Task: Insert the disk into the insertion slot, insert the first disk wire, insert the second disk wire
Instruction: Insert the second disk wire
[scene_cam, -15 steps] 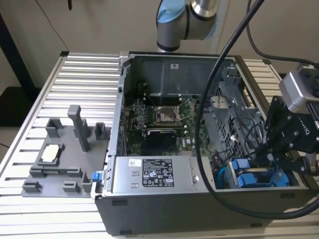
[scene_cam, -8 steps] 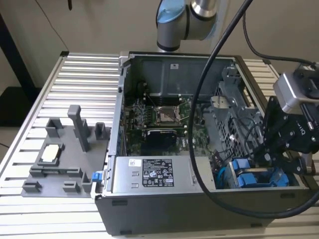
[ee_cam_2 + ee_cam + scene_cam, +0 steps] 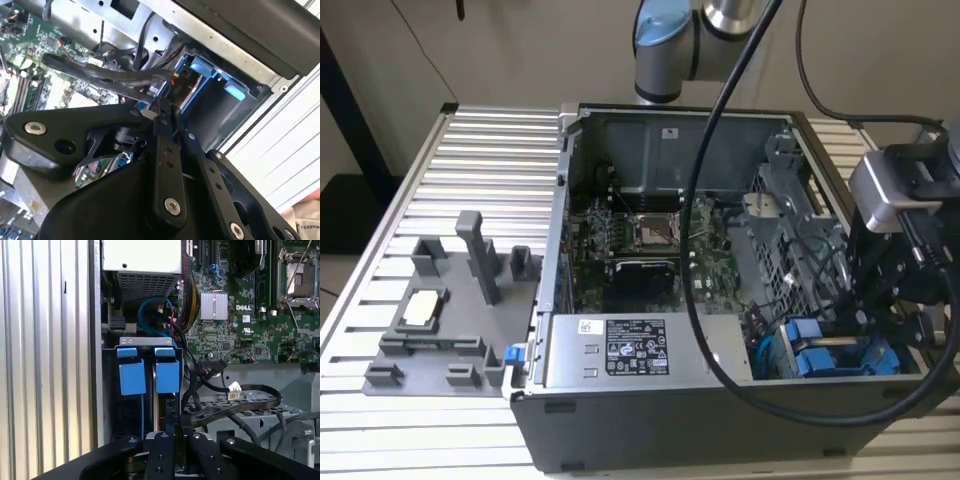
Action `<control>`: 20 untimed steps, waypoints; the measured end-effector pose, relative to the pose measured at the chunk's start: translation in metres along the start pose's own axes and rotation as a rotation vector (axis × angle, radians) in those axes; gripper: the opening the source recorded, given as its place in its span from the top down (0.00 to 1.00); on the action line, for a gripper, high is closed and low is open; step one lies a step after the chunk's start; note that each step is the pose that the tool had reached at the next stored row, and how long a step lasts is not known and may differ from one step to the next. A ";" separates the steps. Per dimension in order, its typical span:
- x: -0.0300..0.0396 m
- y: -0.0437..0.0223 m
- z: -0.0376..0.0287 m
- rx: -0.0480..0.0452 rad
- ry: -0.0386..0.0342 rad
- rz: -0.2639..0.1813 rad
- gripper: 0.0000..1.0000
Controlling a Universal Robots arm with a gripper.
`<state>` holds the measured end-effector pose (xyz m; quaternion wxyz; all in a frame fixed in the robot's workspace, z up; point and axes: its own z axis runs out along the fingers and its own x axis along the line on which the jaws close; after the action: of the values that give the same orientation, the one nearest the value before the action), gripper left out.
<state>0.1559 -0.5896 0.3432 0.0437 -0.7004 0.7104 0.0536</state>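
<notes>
A ribbed metal desk (image 3: 440, 170) carries an open computer case (image 3: 650, 400) lying on its side, with a grey fixture plate (image 3: 430, 330) of upright blocks beside it toward the exterior view's left. Inside the case the green circuit board (image 3: 650, 250) lies flat, and the boxed power supply (image 3: 620, 350) with its pale label runs along the near wall.

The robot arm (image 3: 665, 45) rises behind the case, and a thick black cable (image 3: 720, 330) loops from it across the open case. Its wrist assembly (image 3: 905, 220) hangs over the corner of the case at the exterior view's right, above the insertion slot (image 3: 830, 350), a grey metal cage with blue plastic fittings.

In the first wrist view two blue-tabbed carriers stand side by side in that cage. The disk (image 3: 167, 372) is the one nearer the circuit board, already seated in the cage, just beside the other carrier (image 3: 132, 374).

A bundle of black wires (image 3: 235, 405) with a small white plug (image 3: 234, 389) lies just beside the cage.

The end effector (image 3: 177, 442) hangs low over the cage edge, its black fingers (image 3: 164, 165) drawn close together with a thin dark wire between their tips; whether they truly pinch it cannot be told.
</notes>
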 end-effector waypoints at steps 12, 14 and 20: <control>-0.0049 0.0240 0.0014 0.0633 0.0234 -0.005 0.84; -0.0072 0.0254 0.0017 0.0743 0.0232 -0.006 0.84; -0.0087 0.0266 0.0019 0.1263 0.0231 -0.012 0.84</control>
<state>0.1295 -0.5804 0.3429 0.0799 -0.7011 0.7086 0.0004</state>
